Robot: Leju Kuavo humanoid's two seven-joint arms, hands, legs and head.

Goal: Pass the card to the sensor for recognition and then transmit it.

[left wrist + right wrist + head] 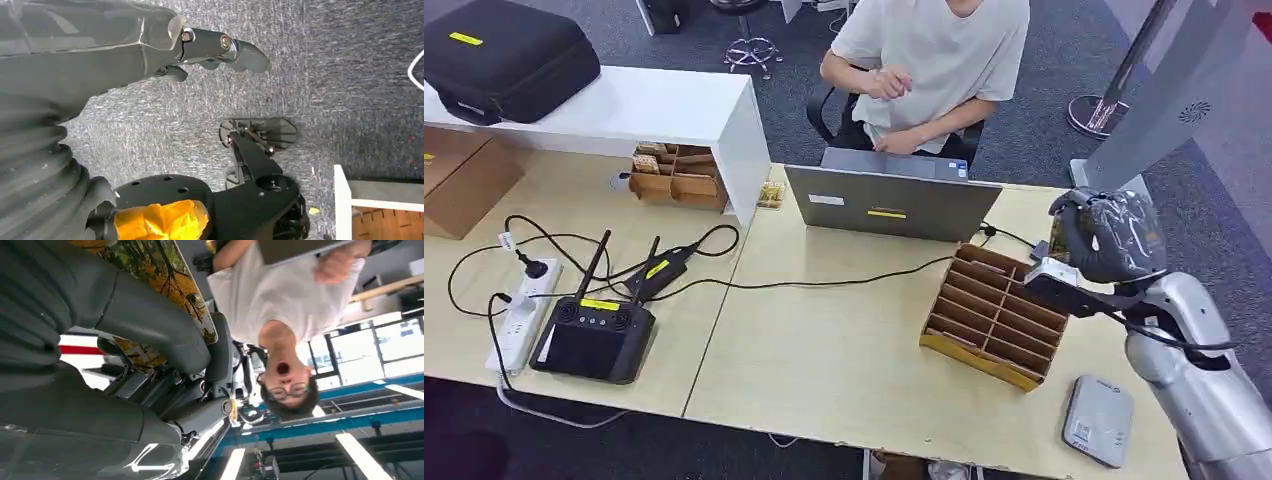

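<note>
Yellow-printed card (165, 280), one, in right hand (1109, 235)

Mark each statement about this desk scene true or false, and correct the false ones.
1. The right robot hand holds a card. True.
2. The card rack stands left of the laptop. False: it stands to the laptop's right, nearer the robot.
3. The grey card reader lies near the table's front edge. True.
4. The left robot hand rests on the table. False: it hangs over carpet.
</note>
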